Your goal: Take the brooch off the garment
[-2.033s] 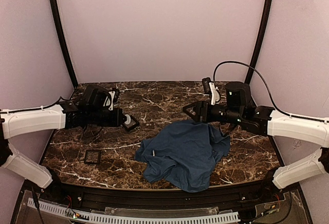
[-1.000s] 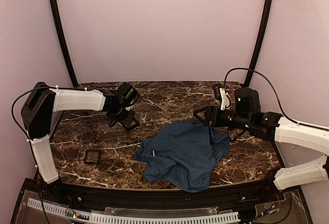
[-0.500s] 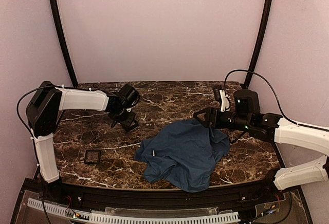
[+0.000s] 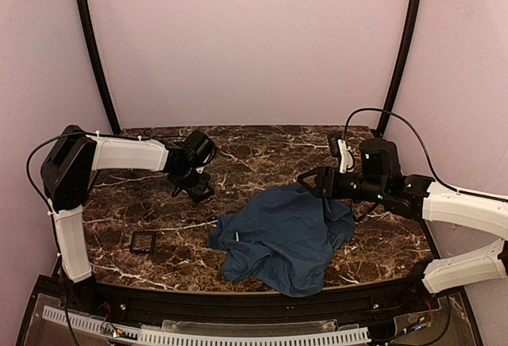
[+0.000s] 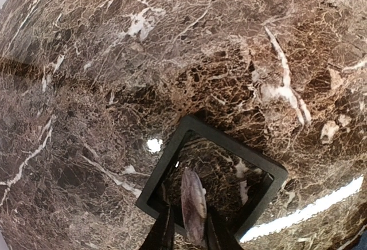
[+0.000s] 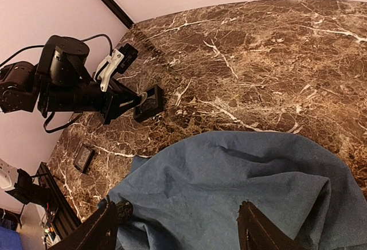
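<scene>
Brown marble counter [image 4: 262, 144] carried a crumpled blue garment [image 4: 286, 231] near the middle of its front edge, and a black square tray [image 5: 229, 147] sat toward the back-left corner. Over that tray's opening the left gripper [image 5: 186, 227] was clamped on the brooch [image 5: 193, 207], a tiny pale oval held well apart from the garment. Above the garment's back-right part the right gripper [image 6: 180, 227] hovered with its fingers spread wide, and a second black tray [image 4: 143, 241] lay near the front-left corner.

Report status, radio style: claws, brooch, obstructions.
Left claw shut on tiny pale grey oval brooch, over small black square tray. Right claw open over crumpled blue cloth. No obstruction seen.
</scene>
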Robot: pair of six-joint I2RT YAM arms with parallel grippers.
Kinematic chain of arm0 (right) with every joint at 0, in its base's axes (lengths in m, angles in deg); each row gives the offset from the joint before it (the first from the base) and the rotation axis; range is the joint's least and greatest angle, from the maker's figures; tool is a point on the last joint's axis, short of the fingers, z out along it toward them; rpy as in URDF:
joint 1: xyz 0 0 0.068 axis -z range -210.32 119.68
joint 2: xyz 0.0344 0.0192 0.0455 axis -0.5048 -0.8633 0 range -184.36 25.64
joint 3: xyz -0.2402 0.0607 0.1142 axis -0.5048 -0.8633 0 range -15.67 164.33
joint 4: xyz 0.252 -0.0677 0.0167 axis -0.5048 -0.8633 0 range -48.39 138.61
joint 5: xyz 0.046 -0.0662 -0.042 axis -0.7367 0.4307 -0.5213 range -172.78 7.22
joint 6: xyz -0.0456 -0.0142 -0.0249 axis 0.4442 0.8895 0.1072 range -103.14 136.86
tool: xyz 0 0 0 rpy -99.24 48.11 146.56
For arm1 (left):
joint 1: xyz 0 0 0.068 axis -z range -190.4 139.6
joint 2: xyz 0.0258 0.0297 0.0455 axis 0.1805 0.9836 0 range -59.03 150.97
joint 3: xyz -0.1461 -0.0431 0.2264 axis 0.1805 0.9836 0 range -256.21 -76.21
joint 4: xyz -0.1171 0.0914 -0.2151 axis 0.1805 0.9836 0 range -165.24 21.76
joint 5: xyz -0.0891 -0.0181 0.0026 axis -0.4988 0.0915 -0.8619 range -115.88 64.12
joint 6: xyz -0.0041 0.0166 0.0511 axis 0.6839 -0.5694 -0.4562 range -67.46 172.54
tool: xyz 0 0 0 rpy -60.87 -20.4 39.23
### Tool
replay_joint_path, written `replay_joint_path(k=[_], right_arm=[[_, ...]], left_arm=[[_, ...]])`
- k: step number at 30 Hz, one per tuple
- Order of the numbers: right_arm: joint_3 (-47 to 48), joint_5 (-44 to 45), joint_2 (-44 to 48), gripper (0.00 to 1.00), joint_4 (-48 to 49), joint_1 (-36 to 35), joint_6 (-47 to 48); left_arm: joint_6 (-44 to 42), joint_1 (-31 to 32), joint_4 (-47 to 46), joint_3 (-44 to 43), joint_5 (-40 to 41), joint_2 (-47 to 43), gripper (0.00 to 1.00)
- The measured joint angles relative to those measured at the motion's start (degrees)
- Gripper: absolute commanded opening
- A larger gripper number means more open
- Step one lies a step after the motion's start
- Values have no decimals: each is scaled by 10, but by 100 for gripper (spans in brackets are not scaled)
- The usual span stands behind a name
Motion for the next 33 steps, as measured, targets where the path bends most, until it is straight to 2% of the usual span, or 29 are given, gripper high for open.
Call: replay_joint_path(k=[8, 11, 18, 22, 24, 29, 33], right_arm=[[0, -3, -6, 71, 2, 0, -4], [0, -3, -7, 72, 2, 0, -5], [0, -3, -13, 72, 2, 0, -5], [2, 3, -16, 76, -10, 0, 2], [5, 12, -17, 79, -26, 1, 6], [11, 46, -23, 84, -73, 5, 6], [11, 68, -31, 82, -107, 7, -3]], left_arm=[[11, 0, 0, 0, -31, 0, 39], [16, 0, 0, 0, -46, 0, 52], [24, 0, -7, 3, -86, -17, 72], [29, 0, -33, 28, -107, -72, 93], [29, 0, -51, 49, -123, -108, 98], [37, 0, -106, 121, -206, -206, 99], [58, 9, -146, 180, -271, -260, 99]])
